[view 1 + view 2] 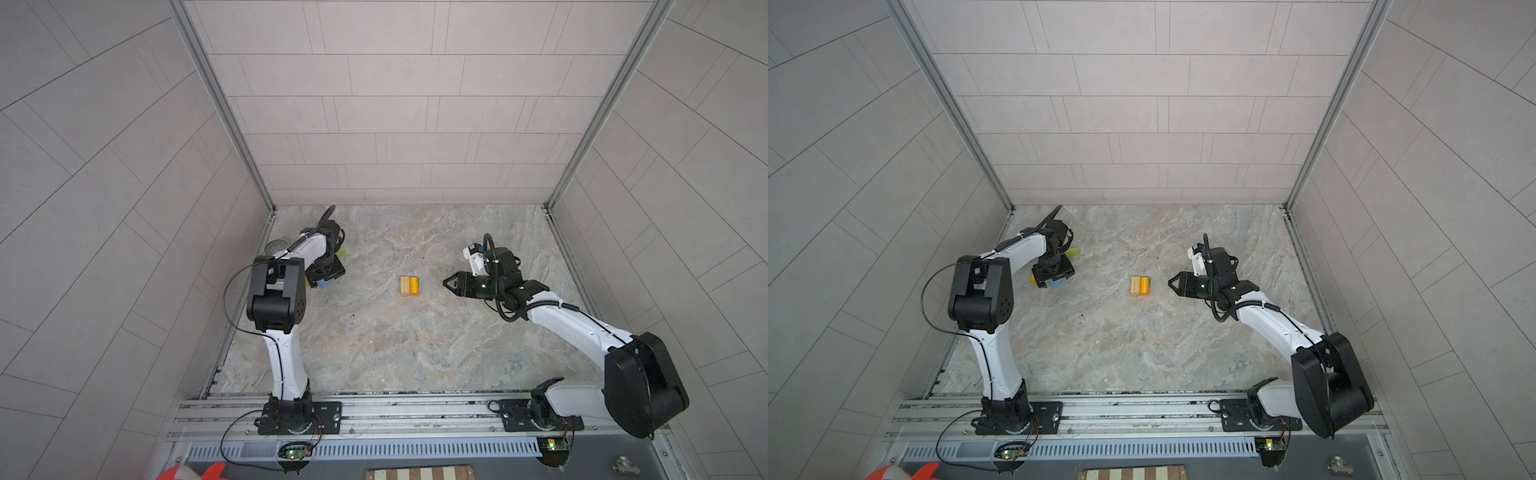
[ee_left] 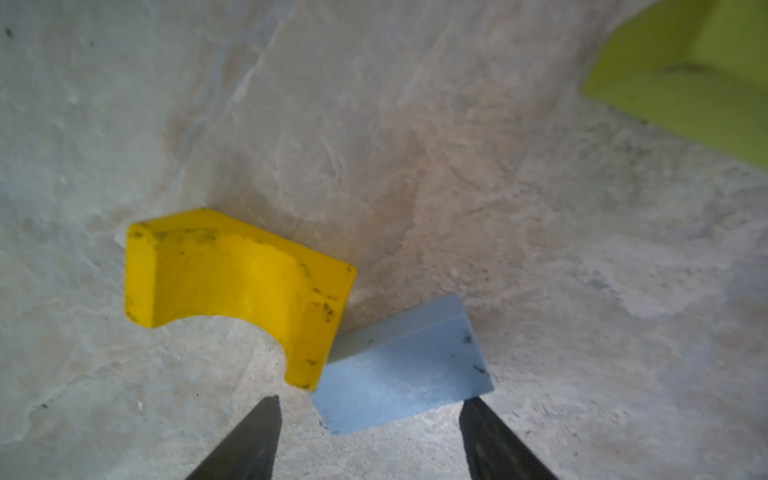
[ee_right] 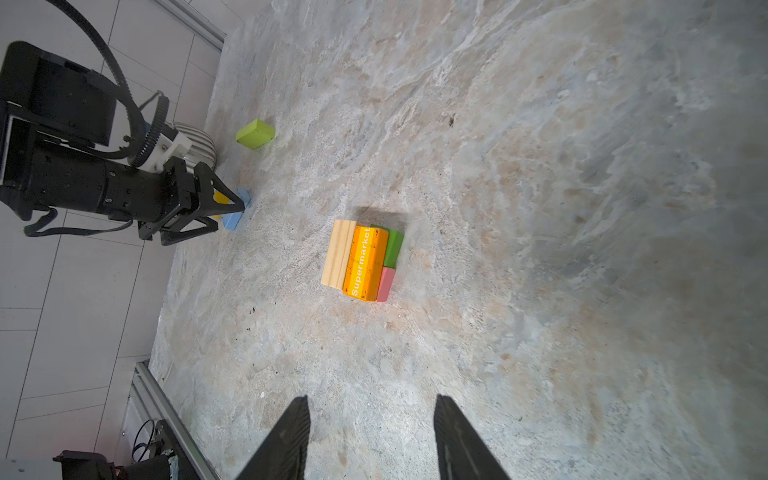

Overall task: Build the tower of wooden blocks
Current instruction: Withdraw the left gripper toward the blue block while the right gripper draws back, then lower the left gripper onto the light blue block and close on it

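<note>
The left end effector (image 2: 370, 400) hangs low over the worktop (image 1: 374, 340) at its far left side, jaws spread and gripping nothing. The blue block (image 2: 403, 374) lies flat just ahead of the tips, skewed to their line. One corner runs past the fingertip (image 2: 471, 409) on that side, and the close, soft wrist view does not show whether they touch. The yellow arch (image 2: 232, 282) lies on its side with one leg touching the blue block, so a clean pinch probably needs the jaws turned to match the block. A lime-green block (image 2: 685, 83) sits well apart from those two, near the grey ribbed mug (image 3: 199, 145).

The right end effector (image 3: 372, 398) is also released and empty. It is held off the worktop and aimed at the wood block tower (image 1: 409, 286), likely kept clear so the other arm can deliver. The tower stands mid-worktop, well apart from both end effectors. It is only a low cluster. A tan block (image 3: 338, 253) and an orange block (image 3: 365, 262) printed "Supermarket" lie side by side, touching. A green block (image 3: 392, 247) and a pink block (image 3: 386, 282) show beneath the orange block's far edge.
</note>
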Controlling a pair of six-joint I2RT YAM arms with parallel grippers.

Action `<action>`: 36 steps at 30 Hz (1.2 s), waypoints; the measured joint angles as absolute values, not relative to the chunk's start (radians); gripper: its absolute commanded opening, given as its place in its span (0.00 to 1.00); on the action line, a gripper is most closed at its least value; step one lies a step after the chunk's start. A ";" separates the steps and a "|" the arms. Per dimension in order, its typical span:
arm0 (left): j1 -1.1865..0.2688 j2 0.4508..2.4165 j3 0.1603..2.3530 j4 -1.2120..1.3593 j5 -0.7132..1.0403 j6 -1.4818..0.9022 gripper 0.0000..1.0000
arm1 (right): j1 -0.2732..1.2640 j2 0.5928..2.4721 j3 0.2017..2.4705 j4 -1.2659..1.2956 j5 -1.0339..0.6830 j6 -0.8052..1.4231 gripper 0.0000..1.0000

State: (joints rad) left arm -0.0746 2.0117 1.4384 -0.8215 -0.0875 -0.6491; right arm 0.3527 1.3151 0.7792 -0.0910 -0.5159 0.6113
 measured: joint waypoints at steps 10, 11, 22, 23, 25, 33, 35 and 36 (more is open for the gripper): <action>-0.075 2.011 1.437 -0.769 -0.087 -0.741 0.91 | 0.353 1.315 0.777 -0.070 -0.522 0.615 0.50; -0.075 2.011 1.437 -0.765 -0.087 -0.747 0.91 | 0.353 1.316 0.777 -0.070 -0.524 0.615 0.50; -0.077 2.019 1.438 -0.734 -0.088 -0.801 0.95 | 0.353 1.319 0.777 -0.055 -0.537 0.620 0.50; -0.077 2.020 1.438 -0.733 -0.088 -0.804 0.96 | 0.353 1.320 0.777 -0.054 -0.538 0.622 0.50; -0.077 2.020 1.438 -0.733 -0.094 -0.812 0.93 | 0.353 1.324 0.777 -0.049 -0.539 0.624 0.50; -0.077 2.021 1.438 -0.728 -0.108 -0.858 0.82 | 0.356 1.336 0.768 -0.041 -0.542 0.630 0.50; -0.077 2.021 1.437 -0.726 -0.110 -0.868 0.82 | 0.358 1.336 0.767 -0.040 -0.542 0.630 0.50; -0.077 2.021 1.436 -0.723 -0.110 -0.873 0.82 | 0.358 1.336 0.767 -0.039 -0.542 0.630 0.50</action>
